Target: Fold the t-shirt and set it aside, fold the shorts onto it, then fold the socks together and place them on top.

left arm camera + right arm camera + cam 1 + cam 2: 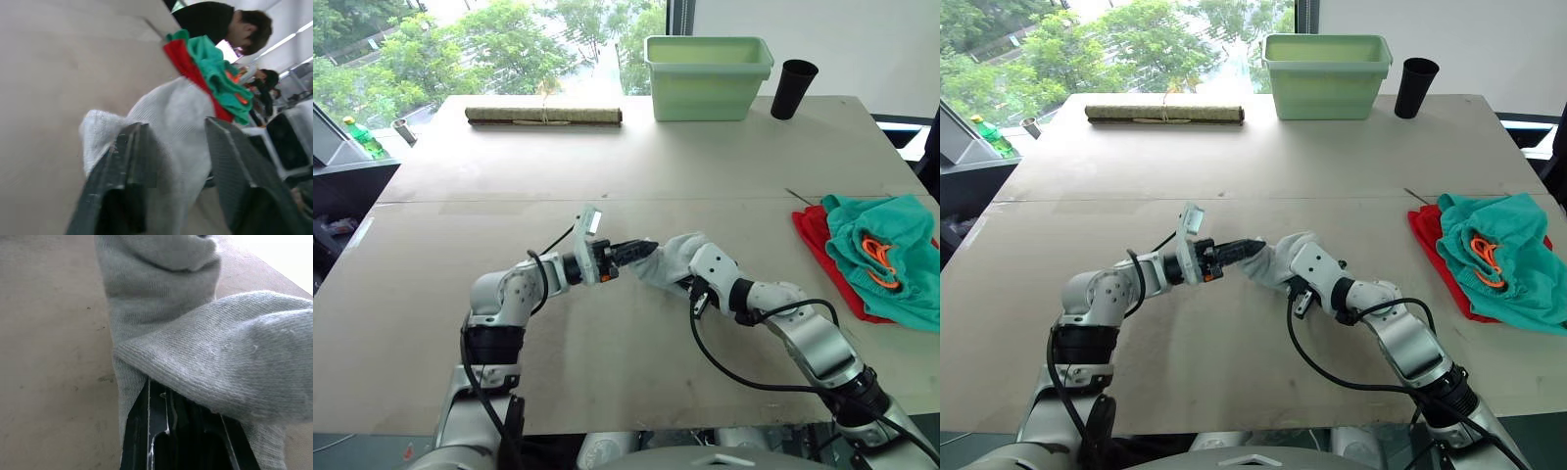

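The light grey socks hang bunched just above the middle of the table, held between both arms. My right gripper is shut on the socks, and the cloth drapes over its fingers and hides the tips. My left gripper reaches in from the left. It is open, with one sock's end between its spread fingers. The red t-shirt lies folded at the table's right edge. On it rest the teal shorts, orange cord showing.
A pale green bin and a black cup stand at the back right. A rolled mat lies at the back left. A person sits beyond the table's right side.
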{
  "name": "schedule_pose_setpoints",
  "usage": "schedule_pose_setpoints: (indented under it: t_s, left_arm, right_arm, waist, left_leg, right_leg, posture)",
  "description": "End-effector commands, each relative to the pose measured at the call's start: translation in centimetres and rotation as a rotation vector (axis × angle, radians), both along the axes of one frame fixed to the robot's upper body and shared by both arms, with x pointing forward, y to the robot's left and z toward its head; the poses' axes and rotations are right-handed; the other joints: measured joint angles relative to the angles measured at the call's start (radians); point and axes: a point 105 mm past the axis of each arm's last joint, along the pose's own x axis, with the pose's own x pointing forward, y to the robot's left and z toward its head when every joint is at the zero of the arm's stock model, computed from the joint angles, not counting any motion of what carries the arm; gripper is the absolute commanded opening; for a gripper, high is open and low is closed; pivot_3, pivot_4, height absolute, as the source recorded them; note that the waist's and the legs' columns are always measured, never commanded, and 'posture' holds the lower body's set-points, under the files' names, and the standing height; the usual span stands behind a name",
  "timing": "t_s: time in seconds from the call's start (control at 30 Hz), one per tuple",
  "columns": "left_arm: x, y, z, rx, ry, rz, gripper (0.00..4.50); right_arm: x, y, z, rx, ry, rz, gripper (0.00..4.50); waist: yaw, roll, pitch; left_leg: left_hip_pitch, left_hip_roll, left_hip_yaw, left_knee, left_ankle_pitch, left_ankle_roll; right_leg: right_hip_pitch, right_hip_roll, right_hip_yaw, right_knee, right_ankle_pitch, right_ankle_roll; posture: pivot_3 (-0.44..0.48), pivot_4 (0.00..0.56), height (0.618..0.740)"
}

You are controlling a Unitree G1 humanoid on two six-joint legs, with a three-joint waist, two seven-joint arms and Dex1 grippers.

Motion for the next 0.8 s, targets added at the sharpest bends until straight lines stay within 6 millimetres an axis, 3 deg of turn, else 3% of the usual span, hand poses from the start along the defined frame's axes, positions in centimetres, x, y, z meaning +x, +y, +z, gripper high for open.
schedule_pose_setpoints:
  t_s: [0.03, 0.07, 0.17, 0.27, 0.3, 0.4, 0.43, 0.47, 0.53, 0.7, 0.8]
  left_arm:
    - [0.1, -0.5, 0.7, -0.023, -0.008, -0.035, 0.60]
    - [0.2, -0.6, 0.6, -0.014, -0.007, -0.037, 0.03]
    - [0.6, -0.2, 0.0, 0.046, -0.038, -0.016, 0.03]
    - [1.4, 1.3, 0.7, 0.046, -0.112, 0.063, 0.03]
    - [1.2, 2.0, 1.5, 0.007, -0.115, 0.069, 0.53]
    - [1.4, 3.6, 2.0, 0.027, -0.142, 0.136, 1.34]
    - [1.6, 3.9, 1.9, 0.045, -0.154, 0.163, 1.94]
    - [1.6, 4.2, 1.9, 0.070, -0.164, 0.172, 2.13]
    - [1.0, 4.4, 1.3, 0.171, -0.205, 0.156, 3.11]
    - [-0.6, 3.8, -0.7, 0.298, -0.217, 0.110, 3.11]
    - [-0.5, 4.2, -2.6, 0.348, -0.165, 0.168, 3.11]
  right_arm:
    - [-0.3, -0.6, -1.6, -0.043, 0.053, -0.028, 0.00]
    - [-0.3, -0.6, -1.6, -0.042, 0.054, -0.030, 0.00]
    - [-0.4, -0.8, -1.6, -0.044, 0.055, -0.038, 0.00]
    - [-0.5, -1.0, -1.7, -0.043, 0.056, -0.047, 0.00]
    - [-0.5, -1.0, -1.7, -0.044, 0.057, -0.049, 0.00]
    - [-0.5, -1.0, -1.9, -0.046, 0.057, -0.049, 0.00]
    - [-0.5, -1.0, -1.9, -0.046, 0.057, -0.048, 0.00]
    - [-0.4, -1.0, -1.9, -0.047, 0.057, -0.046, 0.00]
    - [-0.4, -0.9, -1.9, -0.046, 0.055, -0.042, 0.00]
    - [-0.4, -0.7, -1.8, -0.043, 0.054, -0.032, 0.00]
    - [-0.4, -0.6, -1.8, -0.041, 0.055, -0.025, 0.00]
  waist:
    - [0.000, 0.000, 0.000]
    - [0.000, 0.000, 0.000]
    - [0.000, 0.000, 0.000]
    - [0.001, 0.000, 0.000]
    - [0.001, 0.000, 0.000]
    - [0.000, 0.000, 0.000]
    - [0.000, 0.000, 0.000]
    - [0.001, 0.000, 0.000]
    - [0.001, 0.000, 0.000]
    - [0.001, 0.000, 0.000]
    - [0.001, 0.000, 0.000]
  left_leg:
    - [0.000, 0.000, 0.000, 0.000, 0.000, 0.000]
    - [0.000, 0.000, 0.000, 0.000, 0.000, 0.000]
    - [0.000, 0.000, 0.000, 0.000, 0.000, 0.000]
    - [0.000, 0.000, 0.000, 0.000, 0.000, 0.000]
    - [0.000, 0.000, 0.000, 0.000, 0.000, 0.000]
    - [0.000, 0.000, 0.000, 0.000, 0.000, 0.000]
    - [0.000, 0.000, -0.001, 0.000, 0.000, 0.000]
    - [0.000, 0.000, -0.001, 0.000, 0.000, 0.000]
    - [0.000, 0.000, -0.001, 0.000, 0.000, 0.000]
    - [0.000, 0.000, -0.001, -0.001, 0.000, 0.000]
    - [0.000, 0.000, -0.001, -0.001, 0.000, 0.000]
  right_leg:
    - [0.000, 0.000, 0.000, 0.000, 0.000, 0.000]
    - [0.000, 0.000, 0.000, 0.000, 0.000, 0.000]
    - [0.000, 0.000, 0.000, 0.000, 0.000, 0.000]
    - [0.000, 0.000, 0.001, 0.000, 0.000, 0.000]
    - [0.000, 0.000, 0.002, 0.000, 0.000, 0.000]
    - [0.000, 0.000, 0.002, 0.000, 0.000, 0.000]
    - [0.000, 0.000, 0.002, 0.000, 0.000, 0.000]
    - [0.000, -0.001, 0.002, 0.000, 0.000, 0.000]
    - [0.000, -0.001, 0.002, -0.001, 0.000, 0.000]
    - [0.000, -0.001, 0.003, -0.001, 0.000, 0.000]
    - [0.000, -0.001, 0.003, -0.001, 0.000, 0.000]
  posture:
    - [0.000, 0.150, 0.731]
    - [0.000, 0.150, 0.731]
    - [0.000, 0.150, 0.731]
    - [0.000, 0.150, 0.731]
    - [0.000, 0.150, 0.731]
    - [0.000, 0.150, 0.731]
    - [0.000, 0.150, 0.731]
    - [0.000, 0.150, 0.731]
    - [0.000, 0.150, 0.731]
    - [0.000, 0.150, 0.731]
    - [0.000, 0.150, 0.731]
